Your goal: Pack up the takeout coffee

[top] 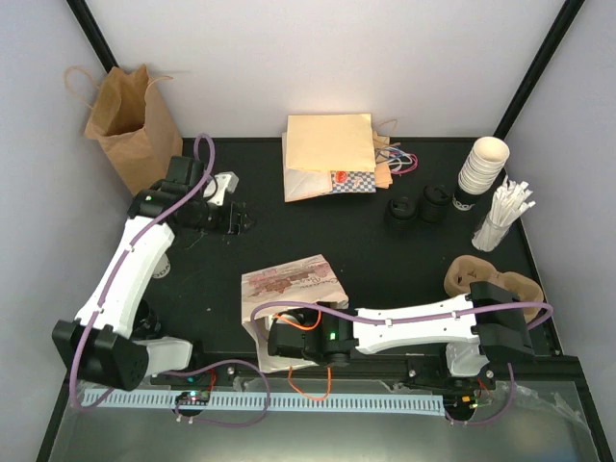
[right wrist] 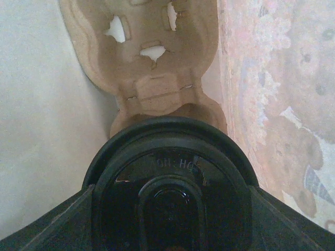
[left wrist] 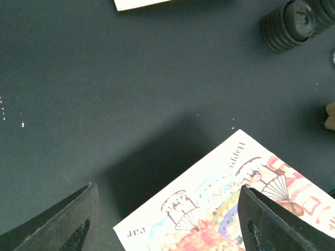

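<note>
In the right wrist view the takeout coffee [right wrist: 172,157] fills the lower middle of the frame, only its round black lid showing. My right gripper [right wrist: 171,197] is shut on it, one finger against each side of the lid. Cup and gripper are inside the printed paper bag [top: 289,281], whose patterned wall [right wrist: 277,104] rises on the right. A cardboard cup carrier [right wrist: 152,52] lies deeper in the bag. From above, the right gripper [top: 279,342] is at the bag's near end and the cup is hidden. My left gripper [top: 238,219] hangs open and empty at the back left; its wrist view [left wrist: 166,191] looks down on the bag's printed side [left wrist: 230,209].
A brown paper bag [top: 130,125] stands at the back left, flat tan bags [top: 327,154] at the back middle. Black lidded cups [top: 414,207], stacked cream cups [top: 481,166], a holder of white sticks [top: 500,217] and another cardboard carrier [top: 491,277] are on the right.
</note>
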You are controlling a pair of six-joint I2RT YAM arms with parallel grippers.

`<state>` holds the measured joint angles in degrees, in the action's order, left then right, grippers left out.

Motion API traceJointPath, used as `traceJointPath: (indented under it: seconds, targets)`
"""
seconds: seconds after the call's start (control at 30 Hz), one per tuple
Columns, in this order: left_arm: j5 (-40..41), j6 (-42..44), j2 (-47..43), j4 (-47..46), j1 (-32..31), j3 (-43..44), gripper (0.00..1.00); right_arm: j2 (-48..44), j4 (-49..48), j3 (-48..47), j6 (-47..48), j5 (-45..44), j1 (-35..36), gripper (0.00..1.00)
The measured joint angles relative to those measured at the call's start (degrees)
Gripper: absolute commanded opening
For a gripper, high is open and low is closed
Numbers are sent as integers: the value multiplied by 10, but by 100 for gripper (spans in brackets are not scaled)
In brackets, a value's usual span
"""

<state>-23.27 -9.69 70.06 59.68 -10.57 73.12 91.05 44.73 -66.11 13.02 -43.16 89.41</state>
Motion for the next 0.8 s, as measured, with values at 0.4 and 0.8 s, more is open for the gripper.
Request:
traceJointPath:
  seconds: [0.4,0.8]
  targets:
    - [-5,20,132,-3,0,17,72,32,-6,2,-29,-49,36,49]
    - [-19,29,208,-30,0,18,64,35,-19,9,-30,-59,41,48]
